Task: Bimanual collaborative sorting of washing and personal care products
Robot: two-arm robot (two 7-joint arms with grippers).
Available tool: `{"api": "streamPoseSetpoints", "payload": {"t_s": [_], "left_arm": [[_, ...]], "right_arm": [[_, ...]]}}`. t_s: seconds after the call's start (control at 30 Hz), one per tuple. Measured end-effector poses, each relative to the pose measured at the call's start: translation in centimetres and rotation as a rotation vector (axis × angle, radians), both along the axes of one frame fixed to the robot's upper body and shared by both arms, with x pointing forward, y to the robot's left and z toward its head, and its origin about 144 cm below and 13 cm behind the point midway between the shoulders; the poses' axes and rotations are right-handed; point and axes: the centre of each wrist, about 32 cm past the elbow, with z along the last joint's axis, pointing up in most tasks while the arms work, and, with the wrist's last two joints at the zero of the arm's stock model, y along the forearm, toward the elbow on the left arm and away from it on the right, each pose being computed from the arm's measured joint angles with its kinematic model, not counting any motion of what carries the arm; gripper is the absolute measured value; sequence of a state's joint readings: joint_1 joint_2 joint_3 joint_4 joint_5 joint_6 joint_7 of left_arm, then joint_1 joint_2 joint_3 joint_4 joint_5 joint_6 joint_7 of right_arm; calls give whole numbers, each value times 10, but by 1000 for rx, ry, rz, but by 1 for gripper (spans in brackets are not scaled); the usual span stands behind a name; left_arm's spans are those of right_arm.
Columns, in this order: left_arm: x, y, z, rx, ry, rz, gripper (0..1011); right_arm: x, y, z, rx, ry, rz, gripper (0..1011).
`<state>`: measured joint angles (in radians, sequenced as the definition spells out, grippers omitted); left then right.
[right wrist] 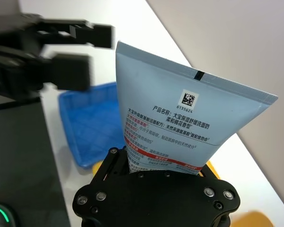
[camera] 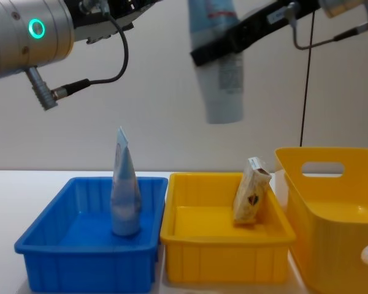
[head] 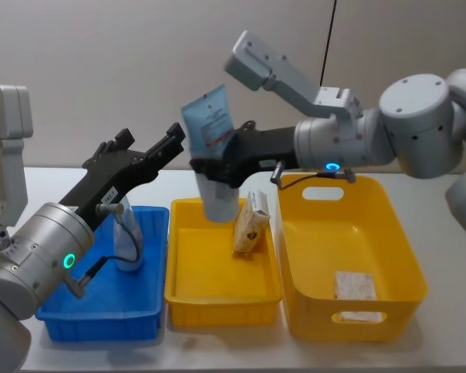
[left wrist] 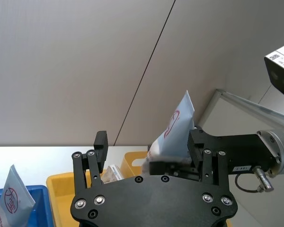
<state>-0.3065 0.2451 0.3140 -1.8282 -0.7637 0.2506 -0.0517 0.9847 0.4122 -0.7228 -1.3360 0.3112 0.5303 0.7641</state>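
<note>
left tool (head: 151,151) open; right tool (head: 217,167) hides tube (head: 210,124) middle.

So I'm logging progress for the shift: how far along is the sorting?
Still to do: one pale blue squeeze tube stands in the blue plastic bin, and a cream carton leans in the shallow yellow tray. In hand: the right end effector grips a second tube above the tray, the open left end effector alongside. Done: a pale item in the deep yellow bin.
</note>
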Motion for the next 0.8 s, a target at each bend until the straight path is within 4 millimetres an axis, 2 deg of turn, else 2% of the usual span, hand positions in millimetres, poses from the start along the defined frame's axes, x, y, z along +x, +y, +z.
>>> {"api": "streamPoseSetpoints", "payload": {"t_s": [0.57,0.8], "left_arm": [[0,0,0,0,0,0,1001],[0,0,0,0,0,0,1002]], "right_arm": [[-9,-36,3,-45,5,-247,246],[-10,-56,3,-87,46,-372,234]]}}
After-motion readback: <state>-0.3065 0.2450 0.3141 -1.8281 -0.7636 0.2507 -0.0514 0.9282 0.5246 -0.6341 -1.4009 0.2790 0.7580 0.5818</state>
